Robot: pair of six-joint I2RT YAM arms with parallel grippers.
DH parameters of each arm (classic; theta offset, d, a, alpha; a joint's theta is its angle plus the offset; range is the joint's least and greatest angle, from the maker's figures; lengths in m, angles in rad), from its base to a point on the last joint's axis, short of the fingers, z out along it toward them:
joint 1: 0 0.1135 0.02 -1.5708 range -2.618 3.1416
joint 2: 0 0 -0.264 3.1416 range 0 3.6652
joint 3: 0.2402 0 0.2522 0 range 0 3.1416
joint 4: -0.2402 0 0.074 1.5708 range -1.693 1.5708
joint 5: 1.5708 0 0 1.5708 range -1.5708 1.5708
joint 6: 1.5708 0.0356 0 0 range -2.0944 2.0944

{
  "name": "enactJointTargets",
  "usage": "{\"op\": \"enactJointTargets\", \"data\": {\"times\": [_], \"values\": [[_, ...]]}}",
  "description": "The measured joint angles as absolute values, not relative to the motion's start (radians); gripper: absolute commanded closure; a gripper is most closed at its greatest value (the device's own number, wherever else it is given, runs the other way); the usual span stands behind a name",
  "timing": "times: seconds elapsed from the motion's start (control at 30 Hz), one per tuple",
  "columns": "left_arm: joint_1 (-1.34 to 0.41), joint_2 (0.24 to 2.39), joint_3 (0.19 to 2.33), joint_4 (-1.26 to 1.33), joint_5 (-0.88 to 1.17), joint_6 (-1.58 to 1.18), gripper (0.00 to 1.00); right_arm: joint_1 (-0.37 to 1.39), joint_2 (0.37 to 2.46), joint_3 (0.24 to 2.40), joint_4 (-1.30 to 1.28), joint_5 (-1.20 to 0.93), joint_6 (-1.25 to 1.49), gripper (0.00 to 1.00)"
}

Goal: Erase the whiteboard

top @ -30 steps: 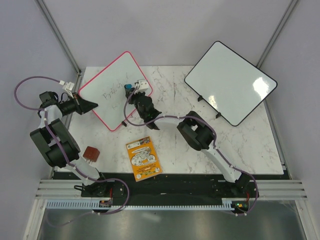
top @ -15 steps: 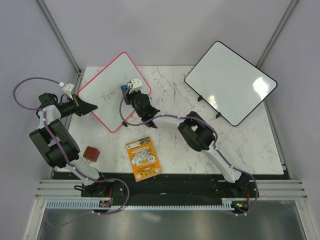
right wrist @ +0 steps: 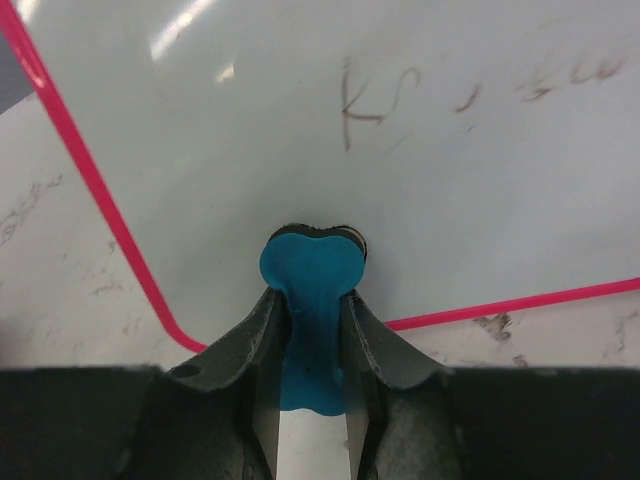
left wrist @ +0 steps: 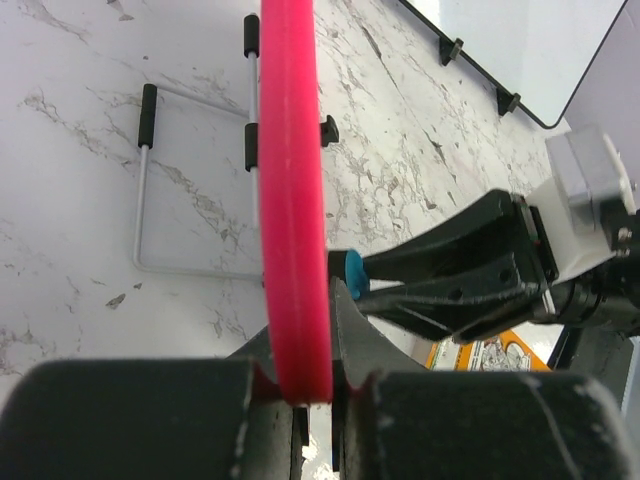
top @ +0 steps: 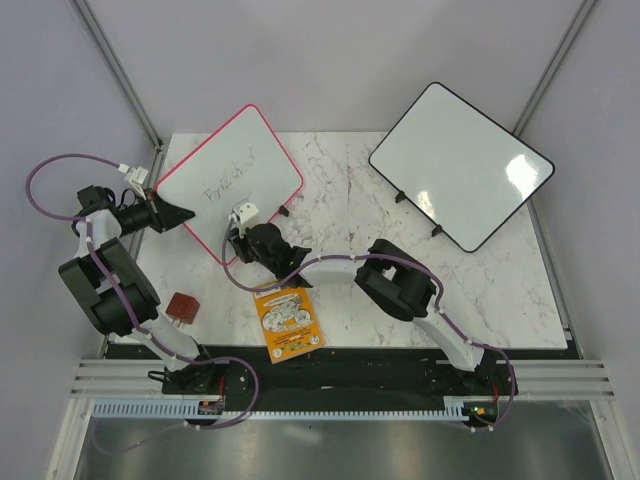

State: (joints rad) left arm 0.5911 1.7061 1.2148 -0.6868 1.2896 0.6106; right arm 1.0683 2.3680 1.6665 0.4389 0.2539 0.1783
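Marble tabletop (top: 480, 290) is bearing the whiteboard (top: 232, 180) at its far left, where the left gripper (left wrist: 302, 380) is clamping the pink frame, likely steadying it for wiping. Stretching low across, the right gripper (right wrist: 308, 300) is pinching a blue eraser (right wrist: 310, 262) and pressing it near the board's lower corner, under the handwriting (right wrist: 365, 100).

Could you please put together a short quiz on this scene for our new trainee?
1. Which gripper holds the blue eraser?
2. True or false: the left gripper clamps the whiteboard's pink frame.
3. The handwriting is on: A the whiteboard; B the black-framed board; C the leaflet.
Key: 1 the right gripper; 2 true; 3 A.
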Motion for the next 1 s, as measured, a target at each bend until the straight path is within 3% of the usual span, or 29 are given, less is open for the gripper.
{"op": "enactJointTargets", "data": {"times": [0.6,1.0], "values": [[0.581,1.685,1.215,-0.693,1.288,0.651,0.98,1.064,2.369,1.685,0.392,0.219,0.196,1.0],[0.58,1.684,1.215,-0.715,1.289,0.674,0.98,1.011,2.371,1.683,0.573,0.188,0.194,1.0]]}}
